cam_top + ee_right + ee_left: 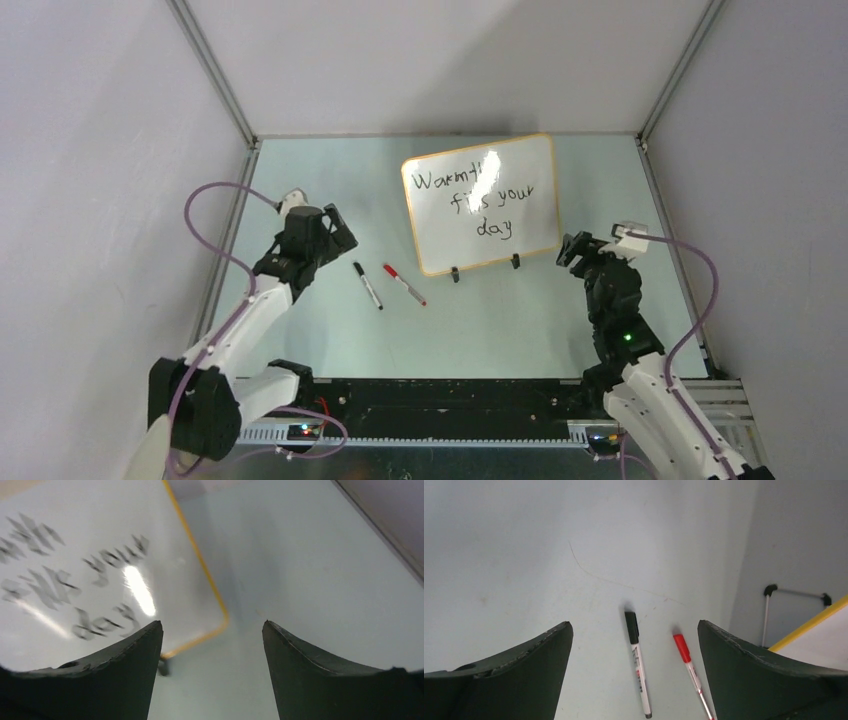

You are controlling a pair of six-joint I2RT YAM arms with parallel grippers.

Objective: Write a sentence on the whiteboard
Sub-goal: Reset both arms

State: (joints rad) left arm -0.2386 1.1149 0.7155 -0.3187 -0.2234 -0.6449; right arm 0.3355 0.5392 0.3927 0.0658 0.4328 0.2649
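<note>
**While the words sit on the board, both grippers hang empty**

Because nothing is between its fingers, the left gripper (340,232) at the left of the top picture is wide open and holds nothing. It hangs well above the table (500,330), beside the two pens, so I think it can reach them easily.

Next comes the black marker (367,285), lying flat. Just beside it, not touching, lies the red marker (404,285). Both look like they have their caps on, which keeps them from drying out.

In the upper middle stands the whiteboard (440,245) on its two small black feet (455,274). Its face is turned toward the arms, so it is easy to write on and to read. The sentence (487,205) fills it in three lines: "Warmth fills your day". A bright glare hides a few letters. The writing job looks done.

At the right, the right gripper (572,248) is wide open too, and empty. It hangs near the board's lower right corner without touching it, maybe ready to steady the board.
</note>
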